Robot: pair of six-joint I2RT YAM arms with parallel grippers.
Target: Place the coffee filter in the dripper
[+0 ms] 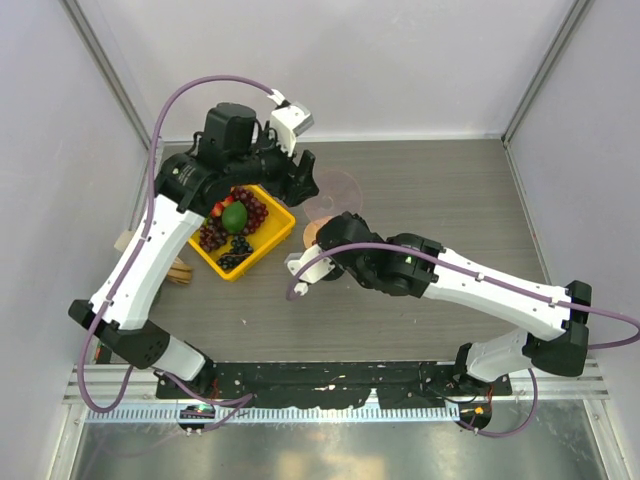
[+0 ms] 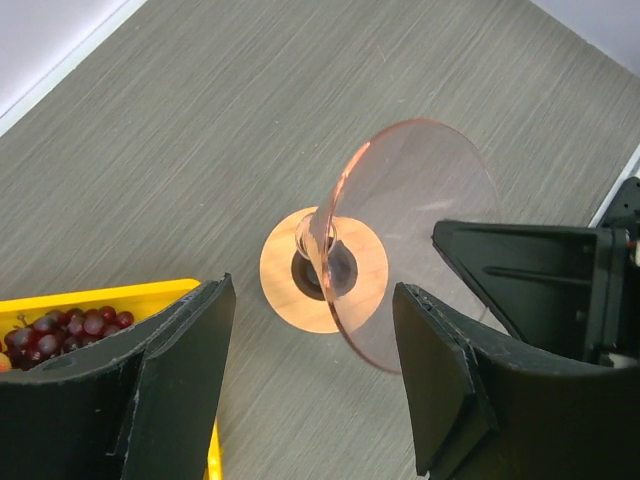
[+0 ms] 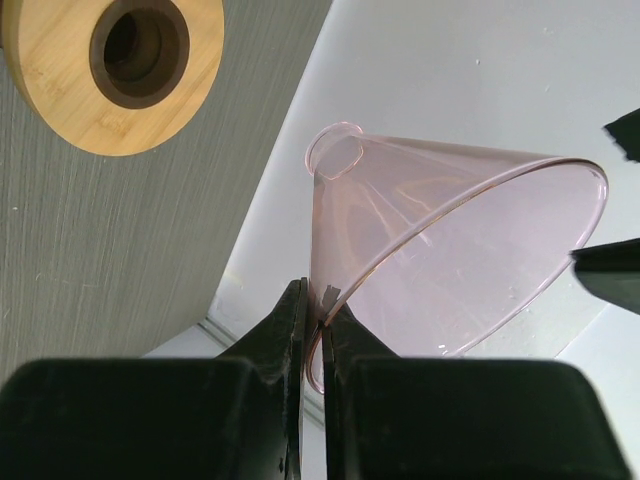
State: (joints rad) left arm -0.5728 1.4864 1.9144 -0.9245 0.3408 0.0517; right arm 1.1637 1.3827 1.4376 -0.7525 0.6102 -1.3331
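Observation:
The coffee filter, a clear pinkish cone (image 3: pixel 450 250), is pinched by its rim in my right gripper (image 3: pixel 312 310) and held tilted on its side, off the table. It also shows in the top view (image 1: pixel 335 188) and the left wrist view (image 2: pixel 420 225). The light-wood ring collar (image 3: pixel 50 100) with its black centre lies flat on the table, separate from the cone; it shows too in the left wrist view (image 2: pixel 290 300) and the top view (image 1: pixel 313 235). My left gripper (image 2: pixel 315 390) is open and empty above the ring.
A yellow fruit tray (image 1: pixel 262 252) with grapes and a green fruit sits left of the ring; its edge shows in the left wrist view (image 2: pixel 100 297). A bundle of tan papers (image 1: pixel 180 270) lies partly under the left arm. White walls stand close behind.

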